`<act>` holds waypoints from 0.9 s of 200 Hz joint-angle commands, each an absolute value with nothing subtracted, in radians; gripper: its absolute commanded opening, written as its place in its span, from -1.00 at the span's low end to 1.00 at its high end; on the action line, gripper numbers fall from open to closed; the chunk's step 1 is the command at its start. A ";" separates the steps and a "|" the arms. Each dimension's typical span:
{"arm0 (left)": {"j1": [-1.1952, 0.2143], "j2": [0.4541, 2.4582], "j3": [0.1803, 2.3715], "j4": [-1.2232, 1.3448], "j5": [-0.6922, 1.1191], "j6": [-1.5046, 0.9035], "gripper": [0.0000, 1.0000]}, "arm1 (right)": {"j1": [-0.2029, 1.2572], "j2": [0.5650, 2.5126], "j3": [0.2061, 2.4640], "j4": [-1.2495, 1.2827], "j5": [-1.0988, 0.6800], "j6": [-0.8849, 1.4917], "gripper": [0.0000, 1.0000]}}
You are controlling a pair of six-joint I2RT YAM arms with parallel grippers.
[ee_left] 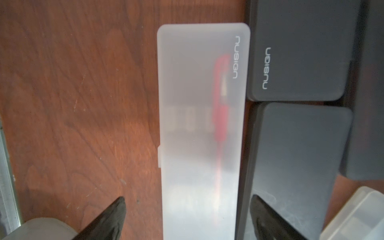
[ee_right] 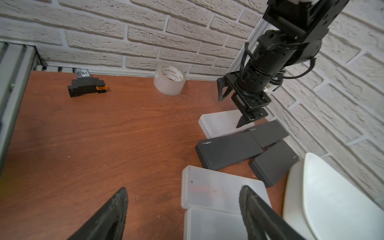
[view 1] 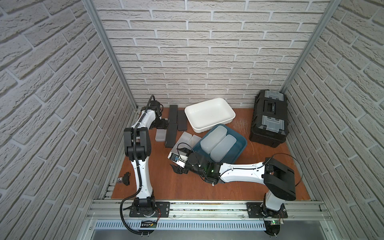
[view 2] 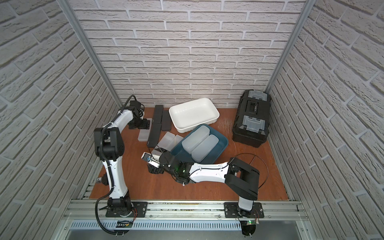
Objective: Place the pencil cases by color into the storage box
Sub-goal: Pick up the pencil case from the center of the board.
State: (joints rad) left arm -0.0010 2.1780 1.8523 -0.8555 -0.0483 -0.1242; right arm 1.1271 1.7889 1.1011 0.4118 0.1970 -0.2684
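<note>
My left gripper [ee_left: 187, 201] stands open at the back left, its fingers on either side of a frosted white pencil case [ee_left: 199, 124] lying flat, neither touching it. Black pencil cases [ee_left: 299, 52] lie against that case's right side. The same gripper [view 1: 163, 124] and white case [view 1: 161, 136] show in a top view. My right gripper [ee_right: 184, 190] is open and empty, well above the table beside two more white cases [ee_right: 220, 189]. The blue storage box [view 1: 236, 150] holds frosted white cases [view 1: 214, 139] side by side.
An empty white tray [view 1: 207, 114] stands behind the blue box. A black toolbox [view 1: 269, 118] fills the back right corner. A clear tape roll [ee_right: 170, 82] and a small black and orange part [ee_right: 87, 87] sit by the left wall.
</note>
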 commanded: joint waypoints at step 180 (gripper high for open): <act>0.002 2.247 1.900 -0.853 -0.027 -0.103 0.81 | 0.824 1.868 1.524 -0.060 -0.244 0.534 0.65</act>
